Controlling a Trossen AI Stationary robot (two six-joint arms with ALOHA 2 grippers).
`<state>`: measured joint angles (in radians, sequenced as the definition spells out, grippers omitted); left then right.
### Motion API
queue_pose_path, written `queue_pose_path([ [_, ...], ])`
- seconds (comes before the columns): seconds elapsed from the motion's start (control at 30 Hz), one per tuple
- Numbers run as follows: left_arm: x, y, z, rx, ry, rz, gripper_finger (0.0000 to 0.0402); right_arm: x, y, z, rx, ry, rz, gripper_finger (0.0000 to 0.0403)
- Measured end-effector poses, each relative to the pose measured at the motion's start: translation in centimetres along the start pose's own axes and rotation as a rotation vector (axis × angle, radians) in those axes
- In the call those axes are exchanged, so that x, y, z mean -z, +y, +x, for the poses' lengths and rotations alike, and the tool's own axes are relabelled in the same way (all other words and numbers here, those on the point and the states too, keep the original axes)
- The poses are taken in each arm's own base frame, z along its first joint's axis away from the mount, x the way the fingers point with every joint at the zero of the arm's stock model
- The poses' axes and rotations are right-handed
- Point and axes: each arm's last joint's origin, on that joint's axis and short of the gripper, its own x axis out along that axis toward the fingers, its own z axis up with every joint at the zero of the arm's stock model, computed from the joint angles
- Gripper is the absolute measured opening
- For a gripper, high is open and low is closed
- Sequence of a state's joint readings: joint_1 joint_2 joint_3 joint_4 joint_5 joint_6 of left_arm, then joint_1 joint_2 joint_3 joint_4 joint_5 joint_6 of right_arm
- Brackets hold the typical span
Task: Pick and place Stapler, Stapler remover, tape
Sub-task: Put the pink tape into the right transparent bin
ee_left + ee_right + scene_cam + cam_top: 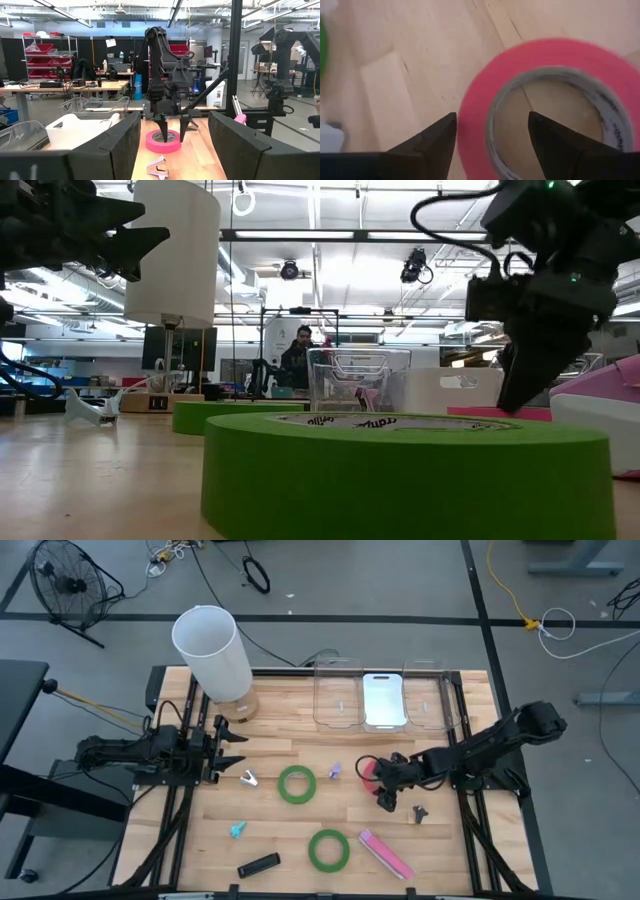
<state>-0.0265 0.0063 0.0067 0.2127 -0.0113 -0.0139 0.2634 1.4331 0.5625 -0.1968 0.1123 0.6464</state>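
Reaching for the red tape roll (368,770), flat on the table (290,830) right of centre. Right gripper (491,131) poised just above it, jaws apart, straddling the roll's near wall, one finger over the core, one outside. Next: lower, close on the wall, lift toward the clear bins (385,698) at 12 o'clock. White tray (383,700) inside the middle bin; nothing else visible in them. Left gripper (240,748) waiting at 9 o'clock, jaws apart.

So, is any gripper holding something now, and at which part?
Nothing is held. The right gripper is open over the red tape, its fingers straddling the roll's wall. The left gripper waits open.
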Motion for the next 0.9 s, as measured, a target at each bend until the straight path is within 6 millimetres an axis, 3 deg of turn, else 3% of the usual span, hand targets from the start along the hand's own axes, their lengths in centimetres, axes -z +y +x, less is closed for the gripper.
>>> queue_pose_path([
  [0.23,0.0,0.0,0.0,0.000,0.000,0.000,0.0236,0.4,-0.1,1.7,0.062,0.025,-0.005,0.0231],
  [0.3,0.0,0.0,0.0,0.000,0.000,0.000,0.0236,0.4,-0.2,1.6,0.070,0.018,-0.001,0.0198],
  [0.43,0.0,0.0,0.0,0.000,0.000,0.000,0.0236,0.4,-0.3,1.3,0.075,0.021,0.007,0.0074],
  [0.47,0.0,0.0,0.0,0.000,0.000,0.000,0.0236,0.3,-0.3,1.2,0.071,0.019,0.001,0.0059],
  [0.67,0.0,0.0,0.0,0.000,0.000,0.000,0.0236,-0.7,0.3,0.0,0.014,-0.008,0.032,0.0064],
  [0.9,0.0,0.0,0.0,0.000,0.000,0.000,0.0236,-5.2,2.2,-4.9,0.042,-0.044,-0.104,0.0064],
])
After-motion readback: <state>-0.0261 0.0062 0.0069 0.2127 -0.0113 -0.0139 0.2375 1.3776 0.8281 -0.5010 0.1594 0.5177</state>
